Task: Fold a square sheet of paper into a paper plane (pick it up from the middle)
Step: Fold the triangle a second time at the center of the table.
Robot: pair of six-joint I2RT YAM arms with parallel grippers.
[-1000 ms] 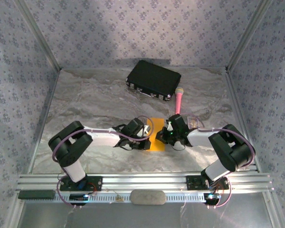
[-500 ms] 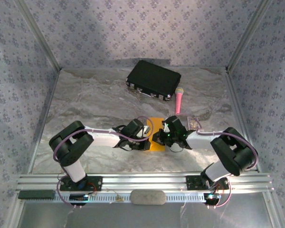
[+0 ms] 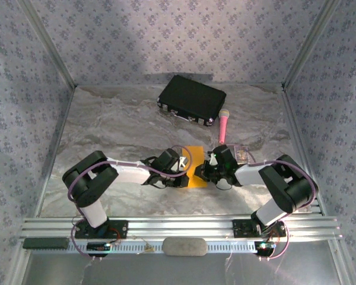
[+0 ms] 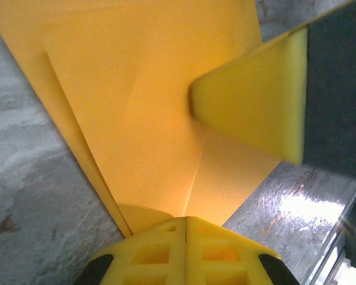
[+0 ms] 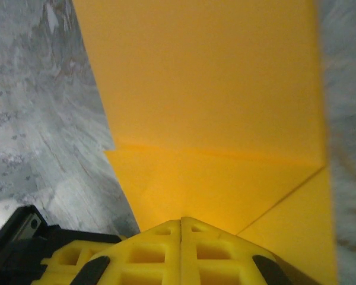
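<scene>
The orange-yellow sheet of paper lies flat on the table between the two arms, folded into layers with creases. My left gripper is shut, its tips resting on the paper's left edge where a flap edge meets them. My right gripper is also shut, its tips pressing down on the paper from the right side. In the left wrist view one of the right gripper's yellow fingers pokes onto the sheet from the upper right.
A black case sits at the back of the table, with a pink microphone just right of it. A small clear packet lies by the right arm. The silver crinkled table surface is bounded by patterned walls.
The right gripper slid left over the paper, then drew back a little to the right. The left gripper has stayed in place on the sheet.
</scene>
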